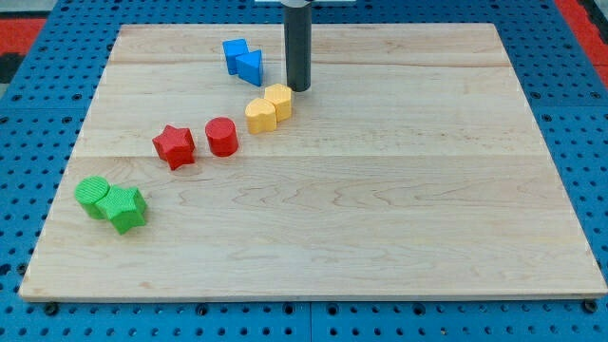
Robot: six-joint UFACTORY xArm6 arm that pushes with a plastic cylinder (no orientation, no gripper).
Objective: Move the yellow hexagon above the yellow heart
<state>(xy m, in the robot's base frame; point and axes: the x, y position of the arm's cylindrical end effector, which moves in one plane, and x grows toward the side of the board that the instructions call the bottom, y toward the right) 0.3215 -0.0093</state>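
The yellow hexagon sits in the upper middle of the wooden board. It touches the yellow heart, which lies just to its lower left. My tip stands on the board just to the upper right of the hexagon, very close to it or touching its edge. The dark rod rises straight up out of the view's top.
Two blue blocks lie together to the upper left of the hexagon. A red cylinder and a red star lie left of the heart. A green cylinder and a green star touch at the view's left.
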